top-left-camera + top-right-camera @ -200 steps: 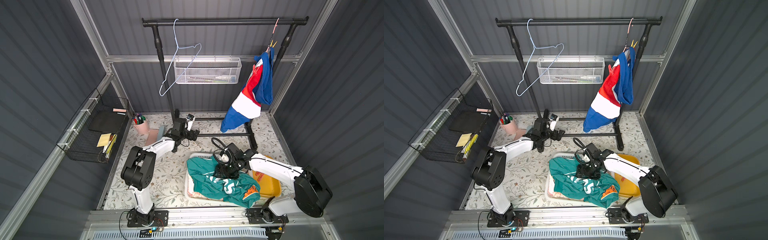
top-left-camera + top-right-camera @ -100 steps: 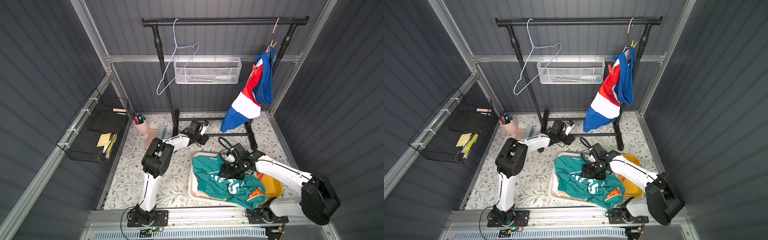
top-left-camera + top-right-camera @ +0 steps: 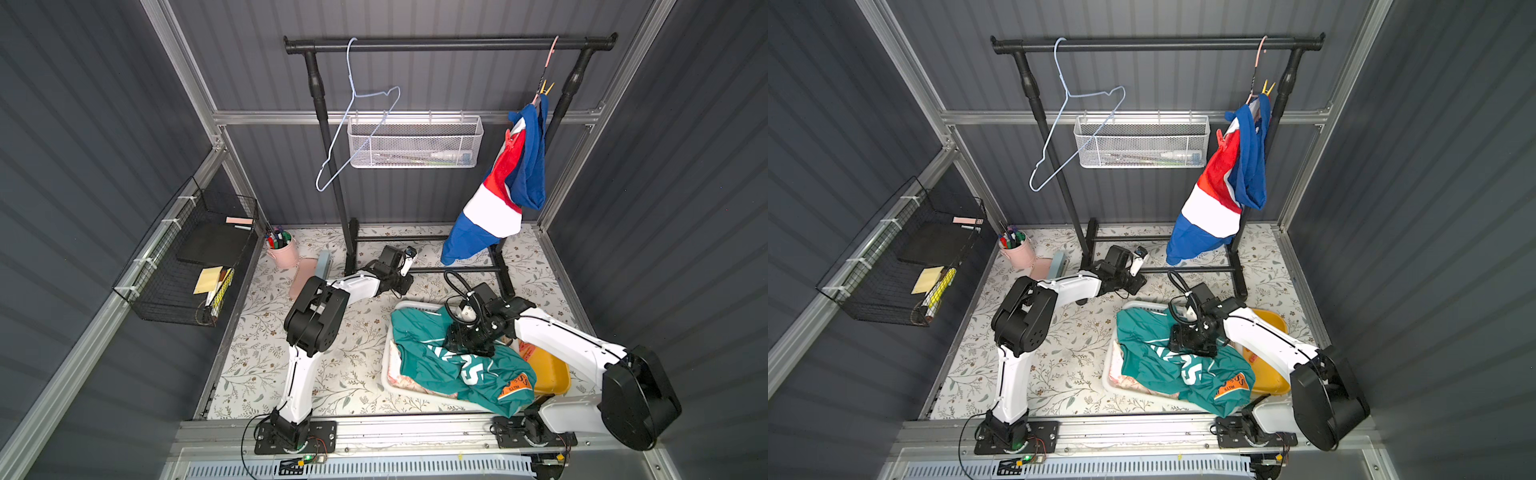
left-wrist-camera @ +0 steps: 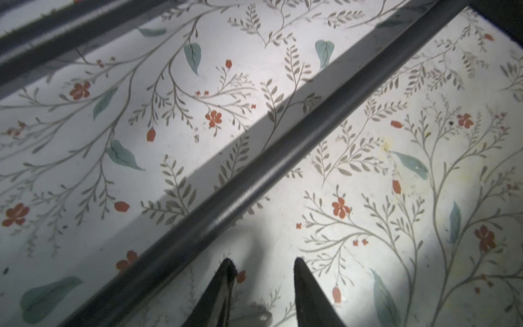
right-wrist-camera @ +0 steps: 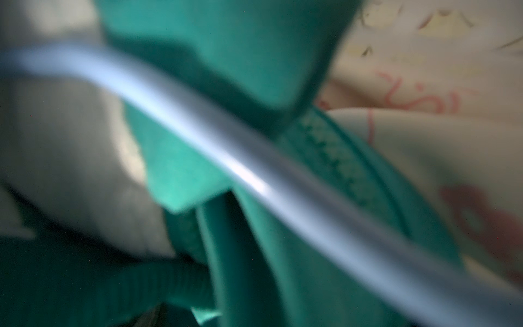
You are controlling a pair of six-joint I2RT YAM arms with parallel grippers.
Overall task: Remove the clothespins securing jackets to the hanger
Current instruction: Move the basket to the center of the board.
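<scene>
Yellow clothespin [image 3: 547, 88] and red clothespin [image 3: 1221, 139] pin the red-white-blue jacket [image 3: 494, 195] to its hanger [image 3: 550, 54] at the garment rack's [image 3: 449, 43] end, so removal is unfinished; teal jacket [image 3: 449, 370] lies in the basket [image 3: 385, 370] before the rack under the right gripper [image 3: 459, 338], jaws open; left gripper [image 4: 262, 260], slightly parted and empty, hovers over the rack's base.

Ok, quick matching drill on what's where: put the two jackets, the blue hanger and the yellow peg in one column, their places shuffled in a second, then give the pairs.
1. tricolour jacket
2. teal jacket
3. blue hanger
4. yellow peg

a. bare, on the rail
b. heaped in the white tub
c. hangs from the pink hanger
d. clipped at the hung jacket's top

Pairs: 1-c, 2-b, 3-a, 4-d.
</scene>
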